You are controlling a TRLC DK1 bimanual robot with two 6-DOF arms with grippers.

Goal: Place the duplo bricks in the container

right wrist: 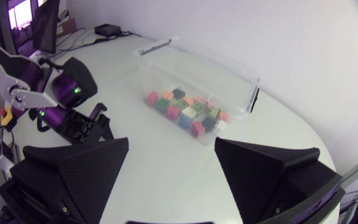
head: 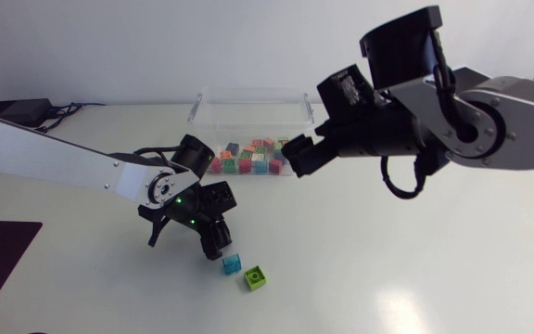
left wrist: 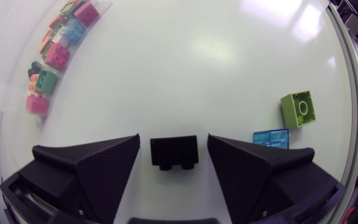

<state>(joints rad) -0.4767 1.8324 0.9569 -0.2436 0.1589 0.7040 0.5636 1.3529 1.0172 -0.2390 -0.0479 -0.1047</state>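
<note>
**Entry: three loose bricks, one framed for the grasp**

Item 1. Left pincer (left wrist: pixel 173 135): we list it lowered to the desk (head: pixel 415 269), fingers spread wide. The black brick (left wrist: pixel 174 152) lies between them with a gap on either side, so nothing is gripped yet.

Item 2. Blue brick (left wrist: pixel 271 138) and green brick (left wrist: pixel 298 107): loose on the desk, side by side. The blue one sits just beside the outer face of one finger.

Item 3. Container (head: pixel 248 102): clear tub toward the desk's far edge, with the stored bricks (head: pixel 248 160) in a row along its front wall.

Item 4. Right pincer (right wrist: pixel 172 142): wide open and holding nothing, hanging close to the container's front corner.

Hazards, as we judge them:
- The black brick may skid or twist on the smooth desk if one finger meets it first.
- A slight sideways shift of the pincer could knock the blue brick away.
- The right arm stands near the container, so a carry toward the tub risks a clash.

Not made out:
- From the head view the left pincer covers the black brick.
- In the left wrist view a finger cuts off the blue brick's lower edge.
- The container's clear walls are hard to trace, and we cannot count the bricks inside.
</note>
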